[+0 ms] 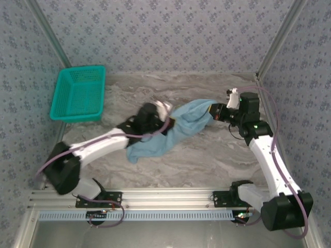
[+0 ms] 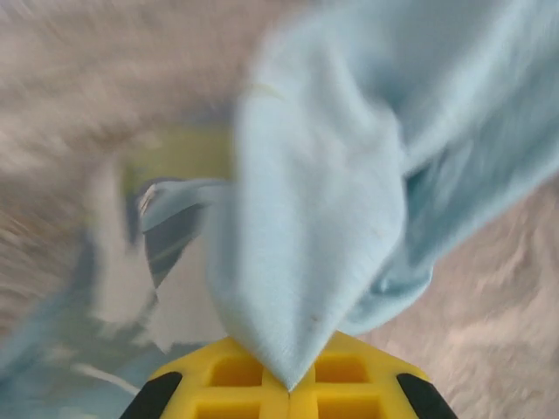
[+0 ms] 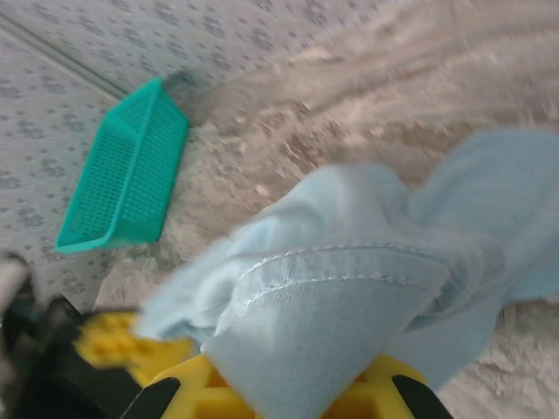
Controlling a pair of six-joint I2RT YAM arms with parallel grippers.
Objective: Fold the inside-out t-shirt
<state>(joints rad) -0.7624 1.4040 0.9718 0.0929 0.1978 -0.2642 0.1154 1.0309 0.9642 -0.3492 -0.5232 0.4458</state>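
1. From above, the light blue t-shirt (image 1: 178,129) lies bunched in a diagonal band across the middle of the frame. It runs from lower left to upper right over the marbled table (image 1: 207,160).
2. My left gripper (image 1: 163,110) sits on the band's upper edge, just left of centre. My right gripper (image 1: 215,112) meets the cloth at its upper-right end.
3. In the left wrist view, my left gripper (image 2: 288,388) sits at the bottom centre with its yellow pads (image 2: 227,375) pressed together on a pointed fold of the t-shirt (image 2: 314,236). The cloth fans upward from that pinch and fills the right half of the frame. The left half is too blurred to read.
4. In the right wrist view, my right gripper (image 3: 279,397) is closed on the t-shirt (image 3: 349,297) at the bottom centre. A stitched hem bulges over the pads and hides where they meet.
5. A teal mesh basket (image 1: 78,94) stands in the upper left of the overhead frame, well apart from the shirt. It shows again in the upper left of the right wrist view (image 3: 122,188).
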